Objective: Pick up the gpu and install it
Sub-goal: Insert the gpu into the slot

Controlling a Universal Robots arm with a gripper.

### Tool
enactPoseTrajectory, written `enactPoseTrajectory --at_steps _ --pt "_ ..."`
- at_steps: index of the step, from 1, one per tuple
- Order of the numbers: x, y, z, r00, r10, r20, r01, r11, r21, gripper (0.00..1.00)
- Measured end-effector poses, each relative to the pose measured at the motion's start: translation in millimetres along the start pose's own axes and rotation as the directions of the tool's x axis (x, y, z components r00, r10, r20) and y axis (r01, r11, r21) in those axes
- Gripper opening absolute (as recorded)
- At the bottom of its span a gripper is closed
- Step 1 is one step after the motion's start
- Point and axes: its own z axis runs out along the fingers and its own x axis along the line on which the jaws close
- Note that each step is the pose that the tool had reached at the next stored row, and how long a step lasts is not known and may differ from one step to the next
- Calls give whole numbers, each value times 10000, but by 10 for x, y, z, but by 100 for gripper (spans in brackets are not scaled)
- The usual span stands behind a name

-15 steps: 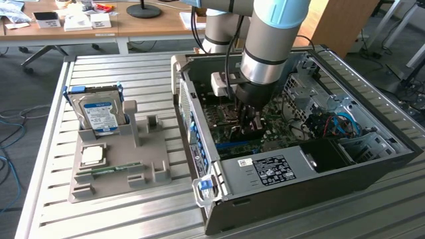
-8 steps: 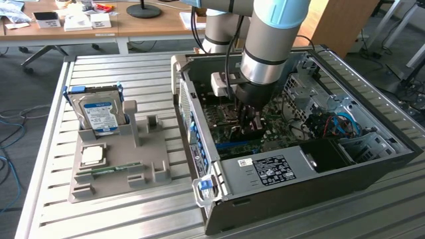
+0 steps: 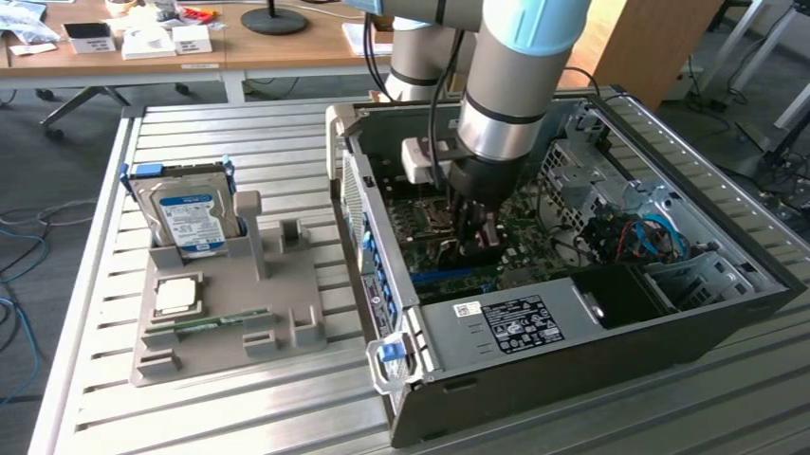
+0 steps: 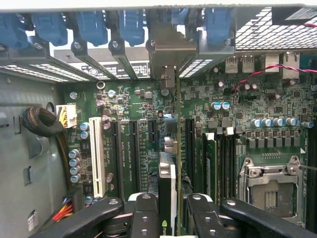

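The gpu appears edge-on in the wrist view, a thin card with a white face and a small green logo. It runs from my fingers toward its silvery bracket at the case's rear slots. My gripper is shut on the gpu, one black finger on each side. The card stands upright over the long slots of the green motherboard; I cannot tell whether it is seated. In the exterior view my gripper reaches down inside the open computer case.
On the exterior view's left a grey holder carries a silver hard drive, a processor chip and a narrow memory stick. Blue clips line the case's rear slots. A white slot and an empty processor socket flank the card.
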Motion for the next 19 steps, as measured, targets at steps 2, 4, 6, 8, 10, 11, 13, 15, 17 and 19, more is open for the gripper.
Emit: enactPoseTrajectory --at_steps 2,4,6,8,10,11,13,15,17,19 --pt "1 2 12 10000 0 -2 0 10000 -1 27" --pt "1 3 25 10000 -1 -1 1 10000 -1 27" --pt "2 5 36 10000 -1 -2 1 10000 -1 27" --pt "2 5 36 10000 -1 -2 1 10000 -3 27" --pt "2 6 39 10000 0 26 0 10000 -3 27" --pt "2 6 39 10000 1 45 -1 10000 -5 27" --pt "1 5 39 10000 -1 51 1 10000 -4 27" --pt "2 5 40 10000 -2 51 2 10000 -4 27" --pt "5 5 43 10000 -2 52 2 10000 -4 27" --pt "7 5 48 10000 -2 50 2 10000 -5 27"
